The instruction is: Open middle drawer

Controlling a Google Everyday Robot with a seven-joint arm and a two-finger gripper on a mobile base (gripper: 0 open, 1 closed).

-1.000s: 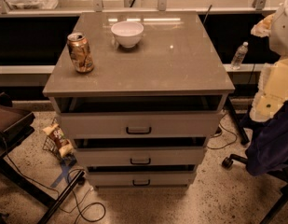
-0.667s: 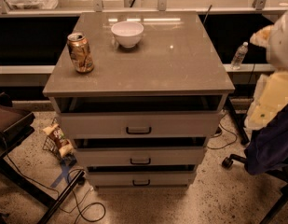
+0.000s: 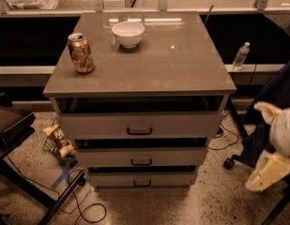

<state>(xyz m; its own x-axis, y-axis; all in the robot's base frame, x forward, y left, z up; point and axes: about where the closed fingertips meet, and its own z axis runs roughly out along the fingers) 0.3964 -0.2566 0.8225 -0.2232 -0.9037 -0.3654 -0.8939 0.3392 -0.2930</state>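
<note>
The middle drawer (image 3: 182,157) is the second of three light-grey fronts in the cabinet, with a small dark bar handle (image 3: 141,161) at its centre. A dark gap shows above its front. My gripper (image 3: 269,144), cream and white, hangs at the right edge of the camera view. It is well to the right of the cabinet, at about the height of the drawers, and touches nothing.
A taller drawer front (image 3: 140,124) is above and a shorter one (image 3: 142,178) below. On the cabinet top (image 3: 172,64) stand a can (image 3: 81,53) and a white bowl (image 3: 128,33). A snack bag (image 3: 57,139) and cables lie on the floor at left; a chair base (image 3: 229,162) and a bottle (image 3: 240,55) are at right.
My gripper has moved down along the right edge, from beside the cabinet top to the level of the drawers. The drawers, can and bowl have not moved.
</note>
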